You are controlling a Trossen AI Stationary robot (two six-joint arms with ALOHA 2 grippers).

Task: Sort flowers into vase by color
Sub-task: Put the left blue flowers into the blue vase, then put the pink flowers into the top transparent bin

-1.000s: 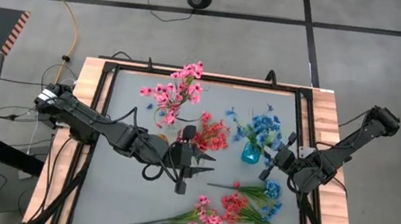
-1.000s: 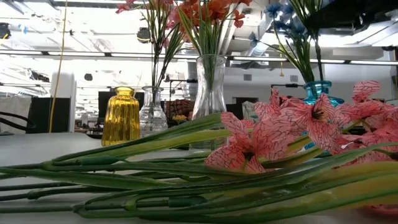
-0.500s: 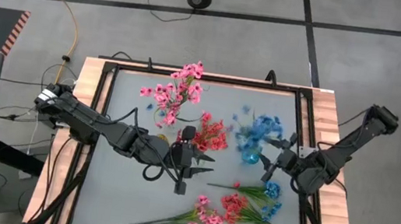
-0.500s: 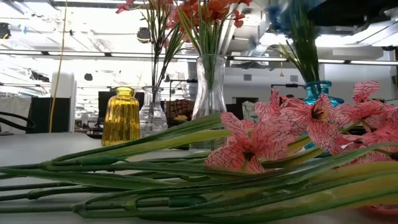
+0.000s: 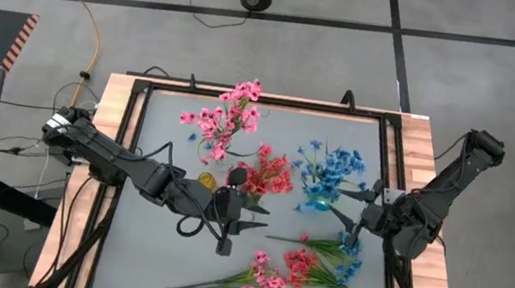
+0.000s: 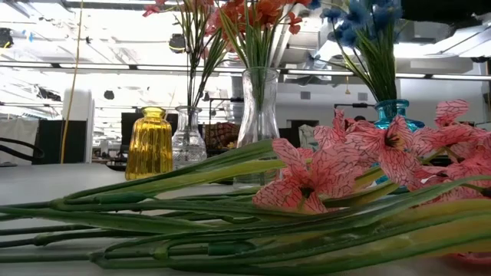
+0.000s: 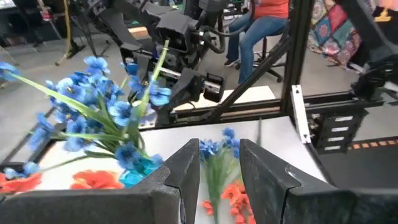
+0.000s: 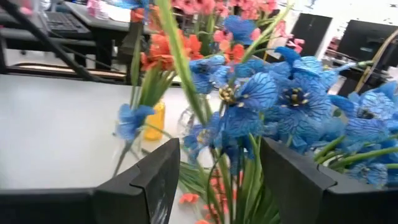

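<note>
- Your right gripper (image 5: pixel 367 206) sits at 3 o'clock on the table, fingers spread wide, holding nothing, just beside the blue vase (image 5: pixel 319 203).
- Blue flowers (image 5: pixel 333 166) stand in that vase, fanned out.
- Your left gripper (image 5: pixel 240 212) waits at table centre, jaws partly apart with only a narrow gap between them, empty.
- Coral-red flowers (image 5: pixel 268 174) and pink flowers (image 5: pixel 226 117) stand in vases toward 12 o'clock.
- Loose flowers (image 5: pixel 301 266), mixed colours, lie flat toward 5 o'clock.
</note>
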